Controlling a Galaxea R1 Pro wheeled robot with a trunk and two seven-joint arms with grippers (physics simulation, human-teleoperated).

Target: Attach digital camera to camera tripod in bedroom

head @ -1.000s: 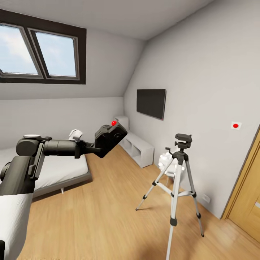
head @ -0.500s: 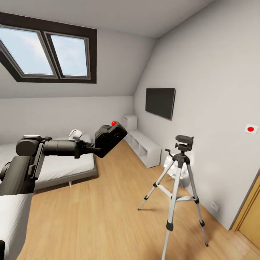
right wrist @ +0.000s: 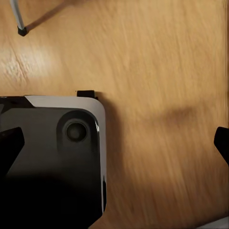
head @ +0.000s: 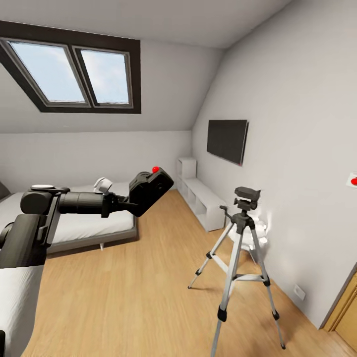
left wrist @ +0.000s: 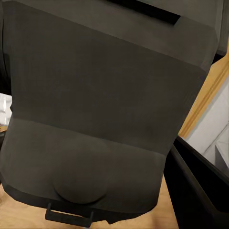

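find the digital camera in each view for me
Head view: the digital camera sits left of centre, held up at the end of the left arm.
Left wrist view: its dark body looms close.
Right wrist view: not in it.
Shared landmark: the light wood floor.

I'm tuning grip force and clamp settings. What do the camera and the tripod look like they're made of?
The camera looks like matte black plastic: dull faces with no glints, and a glossy red button on top. The tripod appears to have silver-grey metal legs with a soft sheen, while its head, joints and feet are black, probably plastic or rubber. As a render, this is only appearance.
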